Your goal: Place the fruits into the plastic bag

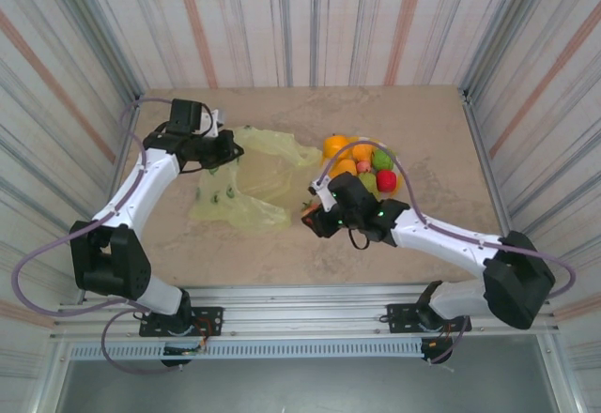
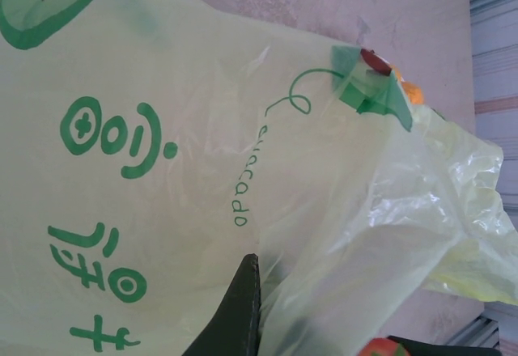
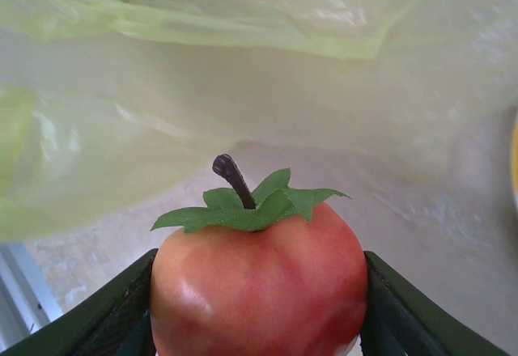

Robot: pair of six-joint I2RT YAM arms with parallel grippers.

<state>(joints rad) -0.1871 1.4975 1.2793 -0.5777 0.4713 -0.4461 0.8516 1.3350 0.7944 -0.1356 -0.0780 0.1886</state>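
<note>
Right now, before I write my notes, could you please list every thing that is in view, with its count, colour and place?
plastic bag: one, translucent yellow-green with green prints, on the table left of centre.
fruits: about seven, orange, green, red, pink and yellow-green, piled on the plate right of the bag.
plate: one, yellow rim, under the pile, mostly hidden.
red-orange fruit: one, with green leaves and a brown stem, between bag and plate, held in the right gripper.
table: one, beige marbled, under everything.
left gripper: one, dark, shut on the bag's far edge.
right gripper: one, dark, shut on the red-orange fruit.
</note>
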